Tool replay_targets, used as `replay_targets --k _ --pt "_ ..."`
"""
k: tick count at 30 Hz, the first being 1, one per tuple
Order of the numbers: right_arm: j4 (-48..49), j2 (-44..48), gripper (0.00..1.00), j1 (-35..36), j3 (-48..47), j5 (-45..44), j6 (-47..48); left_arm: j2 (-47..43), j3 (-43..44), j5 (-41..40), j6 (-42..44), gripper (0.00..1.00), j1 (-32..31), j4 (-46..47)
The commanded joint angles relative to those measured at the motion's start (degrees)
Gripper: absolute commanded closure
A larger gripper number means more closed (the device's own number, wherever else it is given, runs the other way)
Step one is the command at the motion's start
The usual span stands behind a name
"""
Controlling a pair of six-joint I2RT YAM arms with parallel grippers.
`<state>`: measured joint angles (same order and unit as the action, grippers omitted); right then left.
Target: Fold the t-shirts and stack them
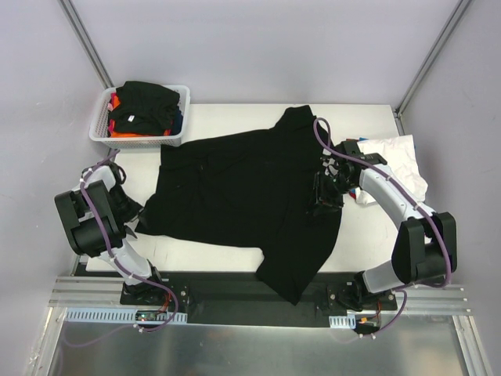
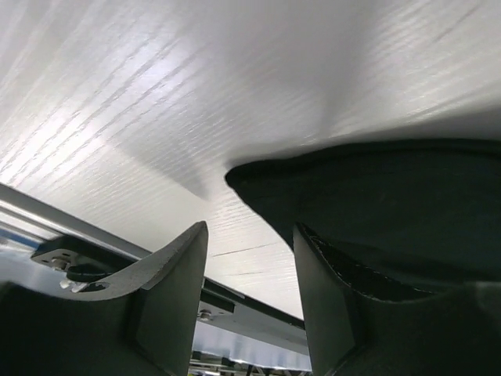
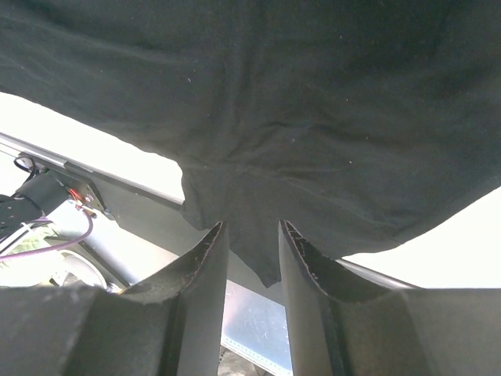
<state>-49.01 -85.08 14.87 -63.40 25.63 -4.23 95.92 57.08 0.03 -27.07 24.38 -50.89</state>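
Note:
A large black t-shirt lies spread across the white table, one corner hanging over the near edge. My left gripper is at the shirt's near left corner, low over the table. It is open. The shirt's edge lies below the right finger, and its corner shows just ahead of the gap between the fingers. My right gripper is over the shirt's right side. Its jaws stand narrowly apart, tips well above the black cloth, nothing pinched. A white t-shirt lies at the right edge.
A white mesh basket at the back left holds a black shirt on top of orange, red and blue ones. The black mounting plate and metal rail run along the near edge, below the hanging corner.

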Motion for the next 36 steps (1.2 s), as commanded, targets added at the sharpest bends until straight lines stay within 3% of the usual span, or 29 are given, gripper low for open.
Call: replay_targets --k 1,15,21,24,26,27,29,36 --pt "-0.99 3.78 0.65 0.24 0.73 -1.02 0.63 -0.3 -0.04 -5.74 -0.88 0.52 0.31 -2.9" --pt "-2.67 6.85 0.65 -0.02 2.31 -2.78 0.98 6.47 4.88 -9.7 1.41 0.52 2.6 -1.31" --pt "-3.28 7.12 0.65 -0.37 2.22 -3.3 1.15 7.97 6.29 -7.77 1.84 0.53 2.51 -0.26" --pt "-3.1 6.94 0.65 -0.64 2.31 -3.39 1.24 7.18 6.12 -7.06 2.11 0.62 2.51 -0.35" --pt "-2.49 6.94 0.65 -0.64 2.75 -3.04 0.98 6.56 5.33 -7.06 2.28 0.91 2.43 -0.35" --pt "-2.23 6.86 0.65 -0.64 2.93 -2.78 0.63 5.95 5.06 -7.5 2.55 0.95 2.51 -0.43" --pt "-1.62 7.03 0.65 -0.64 3.63 -2.16 0.45 5.51 4.45 -7.85 2.72 1.0 2.51 -0.61" --pt "-1.79 7.12 0.65 -0.64 3.72 -2.25 0.89 3.67 4.35 -7.15 1.06 1.0 -0.37 -2.1"
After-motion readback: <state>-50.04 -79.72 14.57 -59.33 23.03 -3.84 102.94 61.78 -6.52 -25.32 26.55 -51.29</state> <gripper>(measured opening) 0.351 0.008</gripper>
